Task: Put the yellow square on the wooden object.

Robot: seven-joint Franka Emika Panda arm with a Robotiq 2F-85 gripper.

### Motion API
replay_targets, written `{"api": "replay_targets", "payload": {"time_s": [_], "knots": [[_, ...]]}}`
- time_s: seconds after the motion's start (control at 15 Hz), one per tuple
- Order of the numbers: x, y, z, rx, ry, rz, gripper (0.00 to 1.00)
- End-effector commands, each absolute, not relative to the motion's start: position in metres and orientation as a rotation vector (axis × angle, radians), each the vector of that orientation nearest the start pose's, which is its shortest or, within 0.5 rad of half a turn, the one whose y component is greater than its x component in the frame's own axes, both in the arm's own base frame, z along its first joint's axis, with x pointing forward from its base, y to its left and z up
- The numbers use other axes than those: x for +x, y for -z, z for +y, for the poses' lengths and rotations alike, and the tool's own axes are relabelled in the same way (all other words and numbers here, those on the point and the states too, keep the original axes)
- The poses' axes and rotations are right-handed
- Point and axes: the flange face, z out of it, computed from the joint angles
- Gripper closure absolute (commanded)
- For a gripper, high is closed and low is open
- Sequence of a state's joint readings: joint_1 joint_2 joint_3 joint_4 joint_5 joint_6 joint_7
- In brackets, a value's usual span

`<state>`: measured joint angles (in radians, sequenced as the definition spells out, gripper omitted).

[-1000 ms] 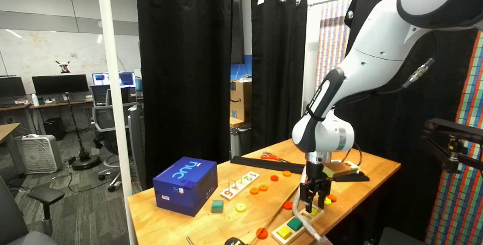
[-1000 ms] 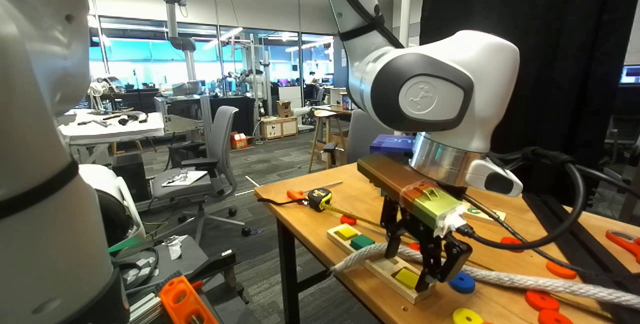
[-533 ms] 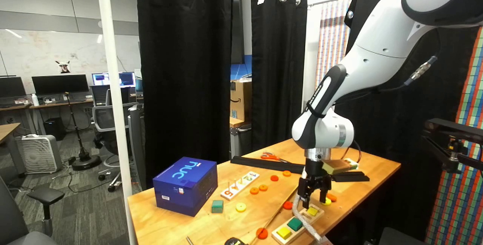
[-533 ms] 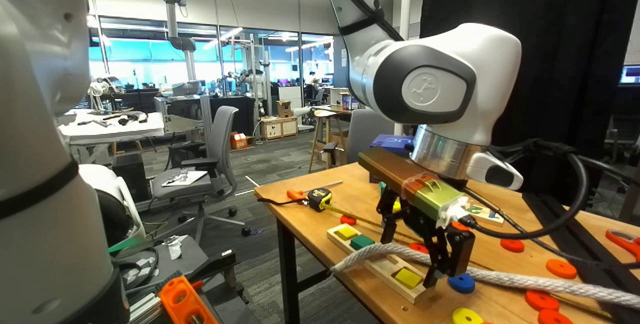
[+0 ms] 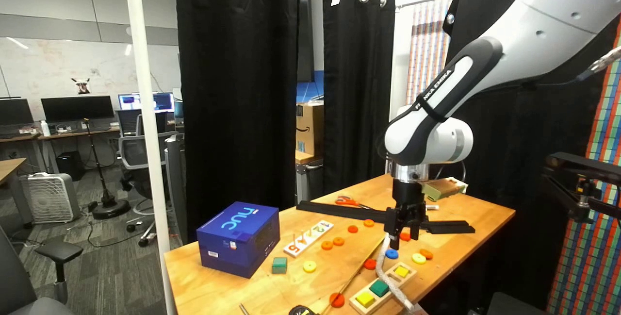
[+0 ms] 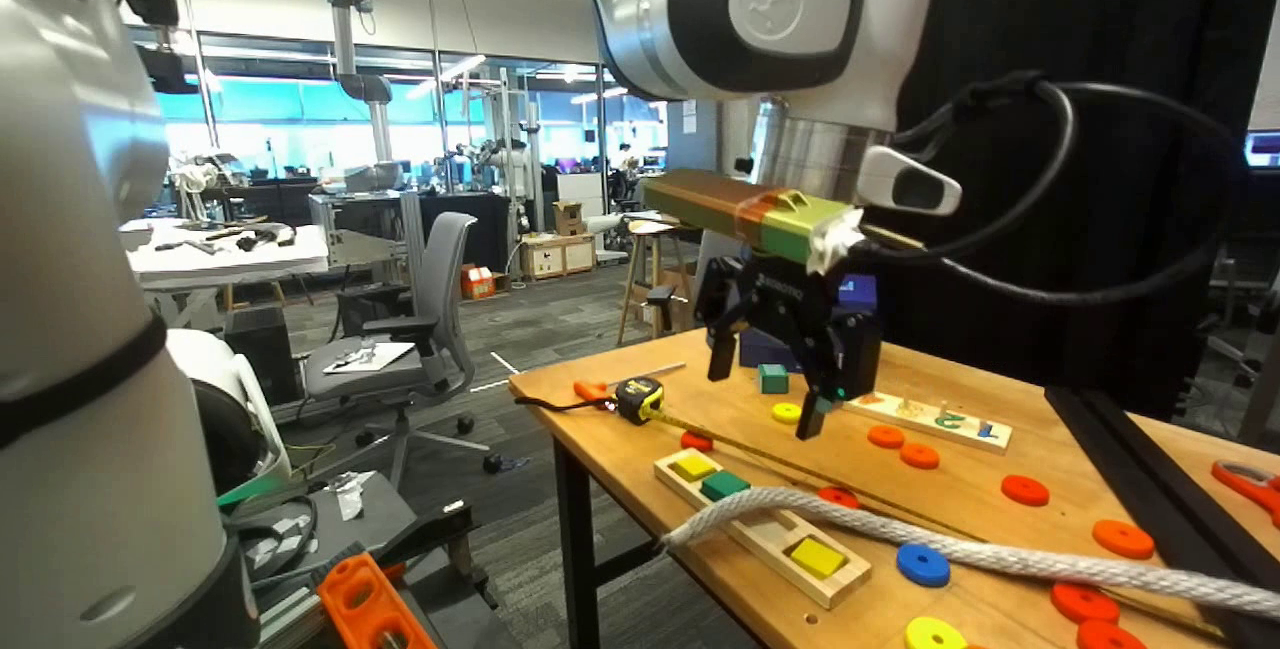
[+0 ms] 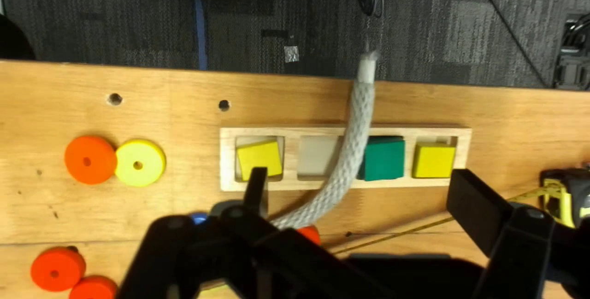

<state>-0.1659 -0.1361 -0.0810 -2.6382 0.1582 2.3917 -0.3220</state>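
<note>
- Gripper (image 6: 767,391): fingers spread wide, nothing held between them. It hangs above the table (image 7: 286,101), apart from the wooden tray (image 7: 291,151).
- Step in hand (judged): clear the work; placing looks complete. With fingers spread, lift straight up before any sideways travel.
- Skewed yellow square (image 7: 260,158): lies in the tray's end compartment nearer the yellow disc (image 7: 139,163), turned against the walls. Probably the task's piece; full seating cannot be told.
- Second yellow square (image 7: 434,161): lies in the opposite end compartment, better aligned.
- Correction, if squaring is required: descend directly over the skewed square, rotate the gripper to match its edges, grip lightly, turn the piece parallel to the walls, release. Pressing one corner may tip it.
- Green square (image 7: 384,158): sits in the compartment next to the second yellow square. Avoid contact.
- Rope (image 7: 354,144): crosses the tray. A low sideways sweep could snag it and disturb the pieces.
</note>
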Motion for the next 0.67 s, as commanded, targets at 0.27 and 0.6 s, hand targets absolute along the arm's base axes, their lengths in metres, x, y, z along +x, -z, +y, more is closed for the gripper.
{"api": "replay_targets", "payload": {"time_s": [0.27, 0.6], "knots": [[0.361, -0.355, -0.024, -3.032, -0.066, -0.187, 0.00], [0.344, -0.362, -0.009, -3.040, -0.126, -0.184, 0.00]]}}
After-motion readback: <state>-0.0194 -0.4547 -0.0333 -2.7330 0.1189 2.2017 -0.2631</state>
